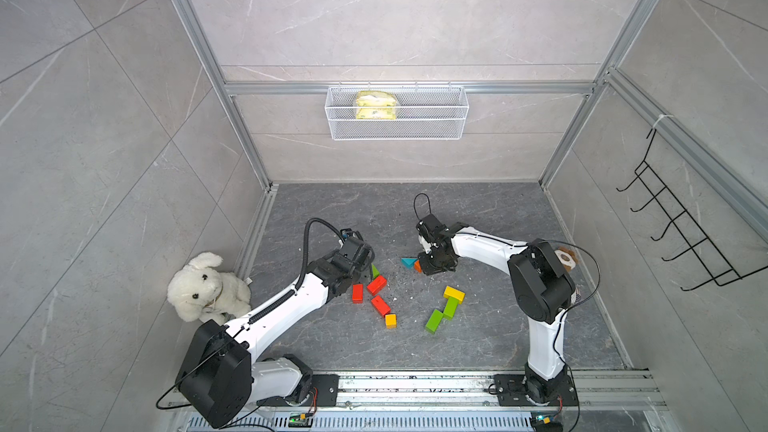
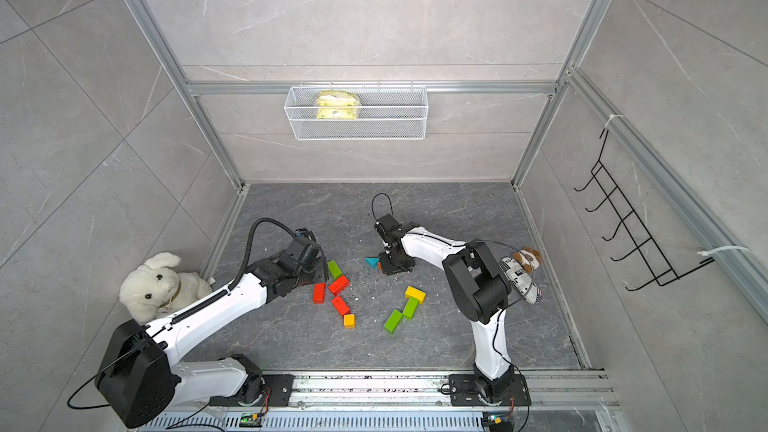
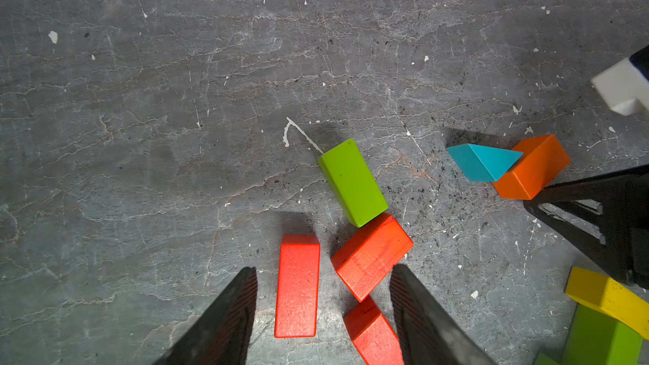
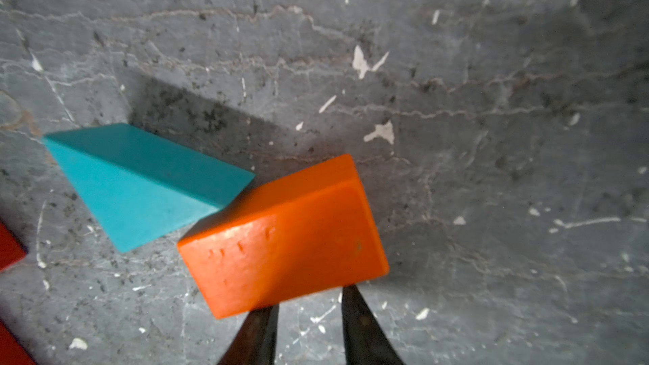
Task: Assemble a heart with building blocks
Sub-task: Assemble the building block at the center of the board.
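Right gripper [image 4: 309,310] was partly open and holding nothing, tips right against the orange block [image 4: 288,240], whose far corner touched the teal triangle [image 4: 140,184]. Left gripper [image 3: 323,268] stood spread and gripped nothing. The wrist view showed red blocks [image 3: 297,286] between its fingers and a green block [image 3: 351,180] just past the tips.

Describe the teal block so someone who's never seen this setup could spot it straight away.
On the dark stone floor, look beside the right gripper, where an orange block lies. The teal block touches that block's corner; it is the only teal piece and the only triangular one among box-shaped blocks.
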Available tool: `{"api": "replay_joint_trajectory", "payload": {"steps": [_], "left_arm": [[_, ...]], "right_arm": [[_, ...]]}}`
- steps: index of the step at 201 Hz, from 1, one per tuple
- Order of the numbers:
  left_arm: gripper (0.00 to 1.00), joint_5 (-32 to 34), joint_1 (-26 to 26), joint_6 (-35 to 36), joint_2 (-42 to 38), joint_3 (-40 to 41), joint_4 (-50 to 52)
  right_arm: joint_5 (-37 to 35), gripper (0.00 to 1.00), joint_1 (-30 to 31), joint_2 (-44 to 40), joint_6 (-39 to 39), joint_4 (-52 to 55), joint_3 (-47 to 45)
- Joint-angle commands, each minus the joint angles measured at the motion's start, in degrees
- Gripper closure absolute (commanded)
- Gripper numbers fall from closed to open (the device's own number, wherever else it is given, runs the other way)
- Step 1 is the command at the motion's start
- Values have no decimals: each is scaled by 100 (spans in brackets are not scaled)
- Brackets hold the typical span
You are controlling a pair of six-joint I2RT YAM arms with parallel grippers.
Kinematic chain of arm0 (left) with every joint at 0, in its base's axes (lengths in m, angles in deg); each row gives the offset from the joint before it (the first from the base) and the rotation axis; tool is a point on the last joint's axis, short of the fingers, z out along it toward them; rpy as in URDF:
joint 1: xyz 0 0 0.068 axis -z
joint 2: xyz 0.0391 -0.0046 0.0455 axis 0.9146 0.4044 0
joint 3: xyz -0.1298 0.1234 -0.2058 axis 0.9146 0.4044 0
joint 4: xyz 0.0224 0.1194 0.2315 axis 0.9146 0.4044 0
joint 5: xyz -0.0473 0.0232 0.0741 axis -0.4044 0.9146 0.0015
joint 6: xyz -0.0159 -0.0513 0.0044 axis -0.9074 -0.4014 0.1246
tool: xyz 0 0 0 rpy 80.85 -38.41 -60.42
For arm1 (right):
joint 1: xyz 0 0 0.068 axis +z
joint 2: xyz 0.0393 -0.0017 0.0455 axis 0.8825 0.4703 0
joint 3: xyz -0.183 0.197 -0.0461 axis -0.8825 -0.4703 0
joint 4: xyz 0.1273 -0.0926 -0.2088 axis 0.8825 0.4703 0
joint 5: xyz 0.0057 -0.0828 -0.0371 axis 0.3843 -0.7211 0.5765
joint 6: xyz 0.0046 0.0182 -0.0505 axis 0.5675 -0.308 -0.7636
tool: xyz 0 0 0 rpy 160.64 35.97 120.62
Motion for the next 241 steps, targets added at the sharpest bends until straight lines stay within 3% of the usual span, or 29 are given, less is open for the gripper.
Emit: {"api": "replay_joint_trajectory", "payload": {"steps": [1, 67, 169, 205, 241], "left_arm": [[36, 100, 4, 21, 25, -16, -26], [31, -46, 1, -158, 487, -52, 6], [26, -667, -352, -465, 2130, -1064, -289], [31, -858, -391, -657, 2584, -1390, -114], [42, -1116, -380, -846, 2746, -1516, -145]], "right_arm": [[-90, 65, 29, 95, 35, 65, 144], [-278, 64, 96, -351, 69, 148, -154], [-418, 49, 454, -2691, 635, 387, -1682], [-476, 50, 493, -3173, 759, 523, -1883], [-545, 56, 493, -3441, 788, 633, -1899]]}}
